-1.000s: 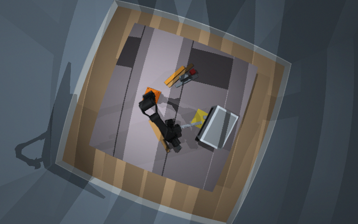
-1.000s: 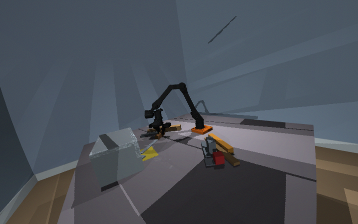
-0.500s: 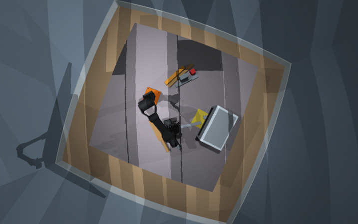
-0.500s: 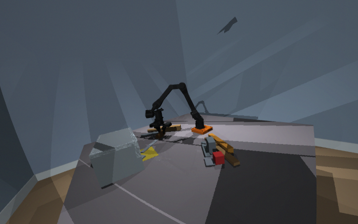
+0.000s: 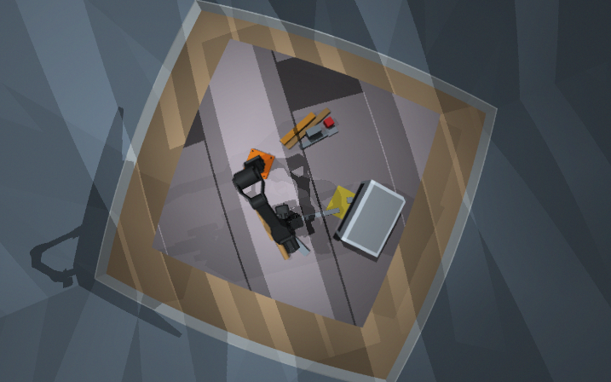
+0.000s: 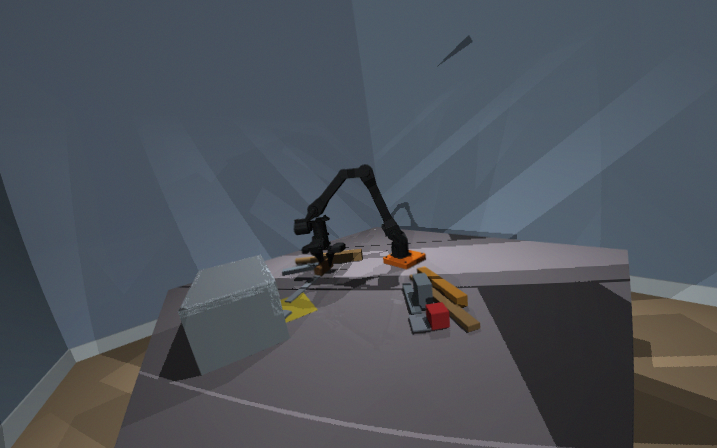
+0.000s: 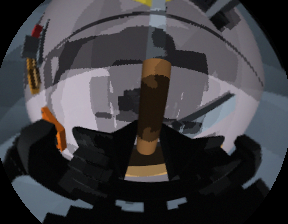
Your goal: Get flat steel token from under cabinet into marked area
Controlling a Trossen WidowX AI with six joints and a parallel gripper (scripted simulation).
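Top view has our gripper point(image 5: 300, 220) point(image 6: 324, 265) point(image 7: 148, 123), clamped on the brown handle point(image 6: 322, 269) point(image 7: 156, 90). Raking seems in hand; the probable token point(image 5: 349, 199) point(image 6: 286, 314) needs pulling left, away from the cabinet point(image 5: 375, 219) point(image 6: 235, 328) point(image 7: 224, 16).

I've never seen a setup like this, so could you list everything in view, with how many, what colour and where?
Cabinet: one, grey, beyond the yellow patch
Patch: one, yellow, before the cabinet
Held tool: one, brown handle, grey blade, pointing towards the patch
Wooden bars: several, brown and orange, either side of the arm
Grey pieces: several, beside the bars and at the patch
Block: one, red, by the bars
Arm: one, black, orange base
Gripper: one, black, gripping the handle
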